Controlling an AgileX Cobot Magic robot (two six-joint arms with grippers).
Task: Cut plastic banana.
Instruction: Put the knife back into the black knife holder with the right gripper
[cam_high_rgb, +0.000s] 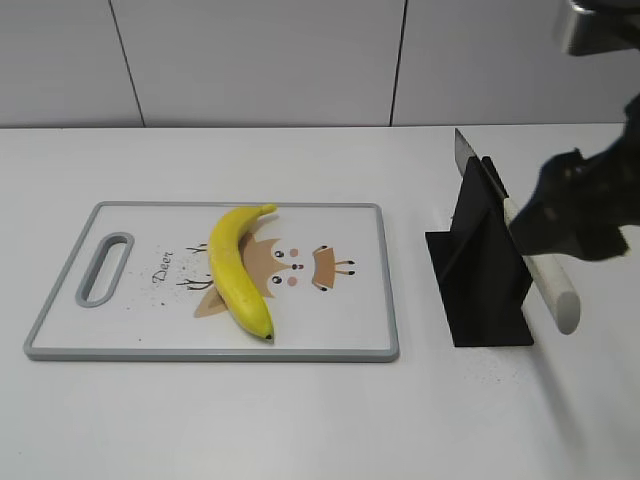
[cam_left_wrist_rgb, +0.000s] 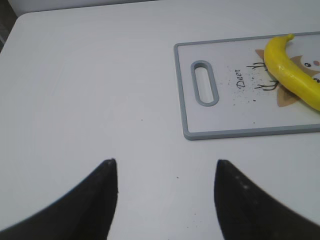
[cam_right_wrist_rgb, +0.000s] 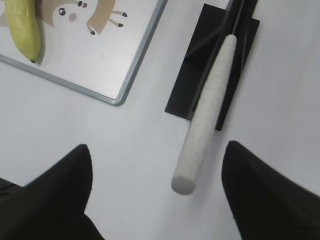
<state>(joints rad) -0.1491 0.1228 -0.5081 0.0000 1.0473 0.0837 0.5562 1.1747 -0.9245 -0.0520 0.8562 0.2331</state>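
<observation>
The yellow plastic banana (cam_high_rgb: 238, 268) lies whole on the white cutting board (cam_high_rgb: 360, 335), stem toward the back. It also shows in the left wrist view (cam_left_wrist_rgb: 292, 75) and the right wrist view (cam_right_wrist_rgb: 24, 27). A knife with a white handle (cam_high_rgb: 552, 288) rests in a black stand (cam_high_rgb: 480, 270), blade up. My right gripper (cam_right_wrist_rgb: 156, 152) is open above the handle (cam_right_wrist_rgb: 205, 115), which lies between the fingers nearer the right one, untouched. My left gripper (cam_left_wrist_rgb: 165, 165) is open and empty over bare table, left of the board (cam_left_wrist_rgb: 186, 100).
The board (cam_right_wrist_rgb: 135, 75) has a grey rim, a handle slot (cam_high_rgb: 103, 268) at its left end and a deer drawing. The black stand's base (cam_right_wrist_rgb: 197, 75) sits right of the board. A white wall runs behind the table.
</observation>
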